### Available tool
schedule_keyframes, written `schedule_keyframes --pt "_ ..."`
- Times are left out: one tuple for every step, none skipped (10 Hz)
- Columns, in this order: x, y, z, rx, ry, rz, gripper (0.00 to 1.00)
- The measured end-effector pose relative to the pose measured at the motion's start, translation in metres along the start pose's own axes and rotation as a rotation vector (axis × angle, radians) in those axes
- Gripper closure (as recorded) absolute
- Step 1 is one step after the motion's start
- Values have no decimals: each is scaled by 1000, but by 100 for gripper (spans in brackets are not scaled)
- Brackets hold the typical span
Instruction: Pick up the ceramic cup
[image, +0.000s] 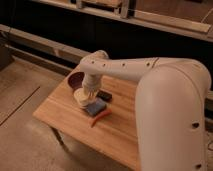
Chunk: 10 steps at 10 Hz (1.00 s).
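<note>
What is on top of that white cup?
The arm's gripper sits right over the cup, hiding its rim and inside. Only the cup's lower side shows, beside the blue block.

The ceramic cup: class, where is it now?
The ceramic cup sits left of centre on the wooden table, under the claw, between brown bowl and blue block.

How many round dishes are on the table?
2: the ceramic cup under the gripper near the table's left end, and the dark bowl just behind it. The arm may hide others.
</note>
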Motion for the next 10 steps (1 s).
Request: schedule_keyframes --pt "2 0 -7 17 -12 -4 100" --pt "4 0 -12 26 -20 -7 100" --pt "5 0 -16 39 -28 -9 100" --pt "5 1 -18 46 -29 -10 100" --pt "4 8 -21 57 -29 -20 100" --pt "3 16 -24 60 -30 -27 100" --pt "1 16 -27 70 -34 -31 100" --pt "-4 22 -36 75 -47 -38 100" --pt "-6 27 -42 77 -55 -44 100" --pt "-8 33 -48 78 -66 -54 100"
